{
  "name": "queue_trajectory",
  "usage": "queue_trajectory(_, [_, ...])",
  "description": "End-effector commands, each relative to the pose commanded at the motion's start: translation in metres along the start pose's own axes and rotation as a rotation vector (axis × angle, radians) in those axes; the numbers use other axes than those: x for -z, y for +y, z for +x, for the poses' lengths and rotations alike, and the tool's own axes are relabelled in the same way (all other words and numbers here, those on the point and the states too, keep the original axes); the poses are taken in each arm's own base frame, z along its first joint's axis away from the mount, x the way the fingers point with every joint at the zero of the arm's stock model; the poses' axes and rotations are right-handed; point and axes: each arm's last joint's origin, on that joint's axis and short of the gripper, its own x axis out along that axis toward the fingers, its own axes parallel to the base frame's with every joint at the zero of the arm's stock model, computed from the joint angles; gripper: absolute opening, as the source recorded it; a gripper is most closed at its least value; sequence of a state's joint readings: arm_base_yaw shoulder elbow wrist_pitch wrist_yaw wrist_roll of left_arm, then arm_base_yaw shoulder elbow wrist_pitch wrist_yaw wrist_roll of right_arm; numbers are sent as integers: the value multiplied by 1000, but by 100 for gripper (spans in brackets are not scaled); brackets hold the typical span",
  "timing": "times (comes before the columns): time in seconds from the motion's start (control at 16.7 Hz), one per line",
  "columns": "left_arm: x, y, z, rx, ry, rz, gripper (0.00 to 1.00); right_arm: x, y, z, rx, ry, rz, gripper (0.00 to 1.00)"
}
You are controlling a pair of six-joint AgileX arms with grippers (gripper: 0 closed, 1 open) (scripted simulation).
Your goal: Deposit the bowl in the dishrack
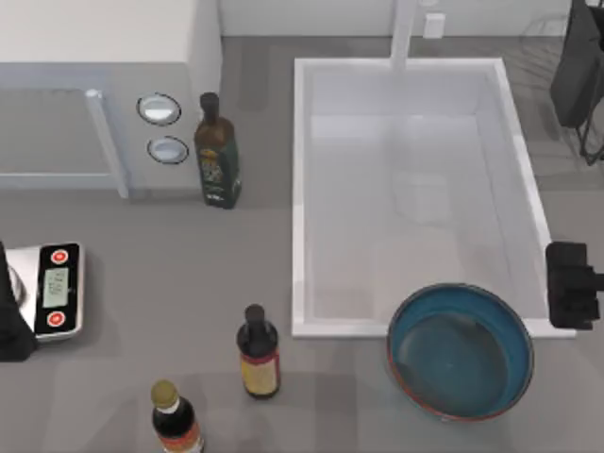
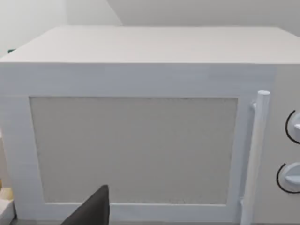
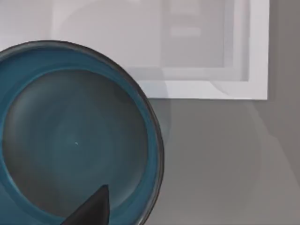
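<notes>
Here your right gripper (image 1: 572,285) sits just right of the bowl (image 1: 461,351), nearer than the left; jaw state unclear.

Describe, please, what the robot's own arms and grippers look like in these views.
Both are matt black and blocky, with no visible markings or cables. The left arm is a dark mass at the table's left edge, beside the kitchen scale. The right gripper is a boxy black body at the right edge. Each wrist view shows a dark pointed fingertip.
</notes>
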State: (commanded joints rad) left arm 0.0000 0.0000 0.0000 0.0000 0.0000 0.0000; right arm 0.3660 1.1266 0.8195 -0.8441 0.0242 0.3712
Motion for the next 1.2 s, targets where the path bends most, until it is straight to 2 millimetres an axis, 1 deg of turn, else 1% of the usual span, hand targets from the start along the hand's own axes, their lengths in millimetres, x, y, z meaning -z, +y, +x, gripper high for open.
queue_trajectory(0.24, [0, 0, 0, 0, 0, 0, 100, -25, 32, 13, 78, 221, -1, 100])
queue_trajectory(0.36, [0, 0, 0, 0, 0, 0, 100, -32, 44, 20, 110, 285, -4, 100])
queue_trajectory(0.48, [0, 0, 0, 0, 0, 0, 100, -36, 51, 22, 126, 314, -5, 100])
queue_trajectory(0.78, [0, 0, 0, 0, 0, 0, 100, -36, 50, 22, 127, 314, -2, 100])
queue_trajectory(0.9, [0, 0, 0, 0, 0, 0, 100, -35, 50, 27, 128, 317, -4, 100])
queue_trajectory(1.02, [0, 0, 0, 0, 0, 0, 100, -32, 49, 42, 130, 321, -6, 100])
queue_trajectory(1.2, [0, 0, 0, 0, 0, 0, 100, -24, 47, 76, 124, 309, -5, 100])
